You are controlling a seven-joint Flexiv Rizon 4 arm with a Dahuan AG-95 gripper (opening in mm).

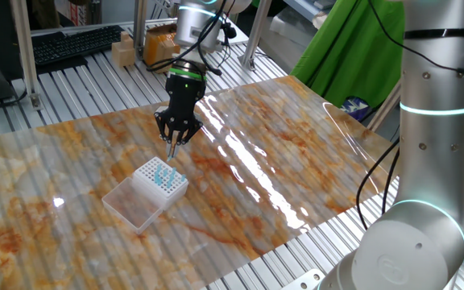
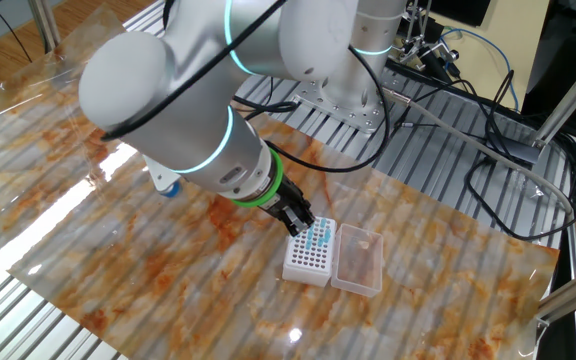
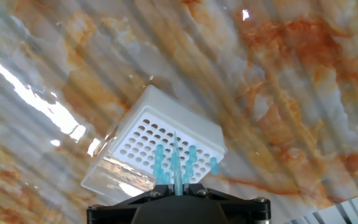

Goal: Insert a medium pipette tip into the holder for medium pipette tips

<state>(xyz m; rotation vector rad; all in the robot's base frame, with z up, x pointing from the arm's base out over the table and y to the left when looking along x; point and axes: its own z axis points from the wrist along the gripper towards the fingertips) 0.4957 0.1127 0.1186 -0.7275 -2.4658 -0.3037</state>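
1. Above the table [image 1: 296, 153], the jaws [image 1: 172, 142] are closed on the medium pipette tip [image 3: 176, 163], which points down.
2. The tip hangs over the holder for medium pipette tips [image 1: 161, 180], near its cluster of blue tips [image 3: 185, 163].
3. The holder's clear lid [image 2: 358, 258] lies open beside it.

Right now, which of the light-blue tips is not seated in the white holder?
The medium pipette tip held between the gripper fingers: it points down above the holder, while the others stand in its holes.
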